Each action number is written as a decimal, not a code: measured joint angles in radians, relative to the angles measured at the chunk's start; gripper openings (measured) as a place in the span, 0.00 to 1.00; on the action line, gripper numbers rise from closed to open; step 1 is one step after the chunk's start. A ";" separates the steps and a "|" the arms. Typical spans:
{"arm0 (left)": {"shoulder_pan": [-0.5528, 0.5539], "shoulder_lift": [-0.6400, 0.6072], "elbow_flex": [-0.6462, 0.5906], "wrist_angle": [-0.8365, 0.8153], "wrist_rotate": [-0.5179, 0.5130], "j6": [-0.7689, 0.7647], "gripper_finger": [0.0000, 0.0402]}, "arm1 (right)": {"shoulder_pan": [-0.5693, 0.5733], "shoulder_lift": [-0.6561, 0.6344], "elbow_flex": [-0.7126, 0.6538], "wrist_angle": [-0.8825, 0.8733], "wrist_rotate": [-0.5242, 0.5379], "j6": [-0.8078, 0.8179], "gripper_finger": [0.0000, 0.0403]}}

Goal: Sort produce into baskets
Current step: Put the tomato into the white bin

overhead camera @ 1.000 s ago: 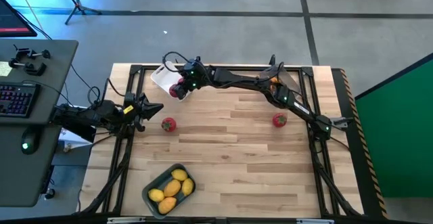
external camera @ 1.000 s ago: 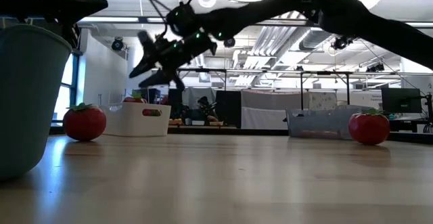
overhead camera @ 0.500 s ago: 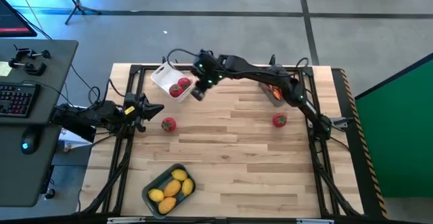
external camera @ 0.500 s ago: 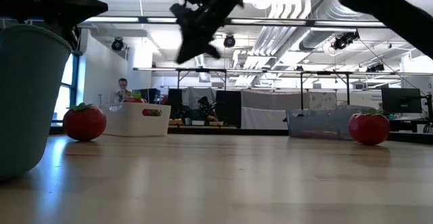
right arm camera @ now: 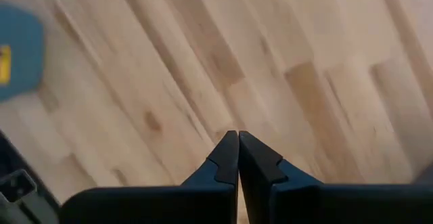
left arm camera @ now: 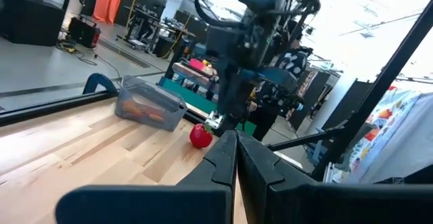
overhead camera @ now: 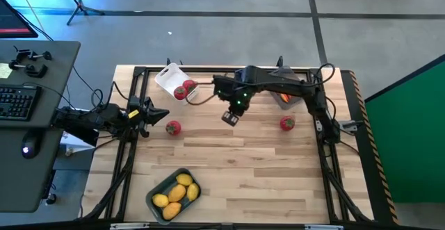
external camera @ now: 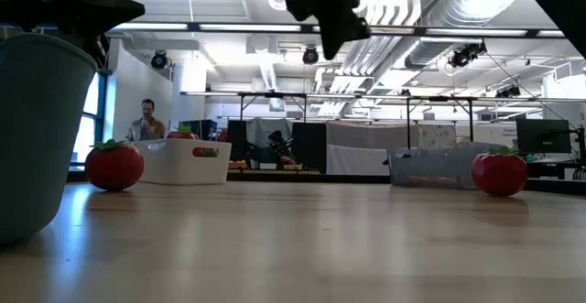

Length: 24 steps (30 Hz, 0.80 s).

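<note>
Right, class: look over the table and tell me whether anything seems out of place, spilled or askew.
Nothing is spilled or damaged. Two red fruits sit loose on the table, outside any basket. The white basket lies at an angle to the table's edges, as does the grey-blue basket of yellow fruits.

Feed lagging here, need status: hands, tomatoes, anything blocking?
Right hand shut, empty, mid-table. Left hand shut, parked at the left edge. Two tomatoes loose: one near the left hand, one right side. Nothing between.
</note>
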 joint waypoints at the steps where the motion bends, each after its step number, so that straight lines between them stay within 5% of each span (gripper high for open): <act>1: 0.000 0.000 0.000 -0.001 0.001 -0.001 0.00 | 0.006 -0.010 -0.024 0.000 0.004 0.008 0.00; 14: 0.000 0.000 0.000 -0.009 0.027 0.000 0.00 | 0.019 -0.539 -0.866 0.283 0.017 0.408 0.00; 20: 0.000 0.000 0.000 -0.025 0.017 -0.013 0.00 | 0.066 -0.722 -1.061 0.297 0.114 0.609 0.00; 24: 0.000 0.000 0.000 -0.039 0.016 -0.027 0.00 | 0.073 -0.754 -1.111 0.286 0.112 0.573 0.08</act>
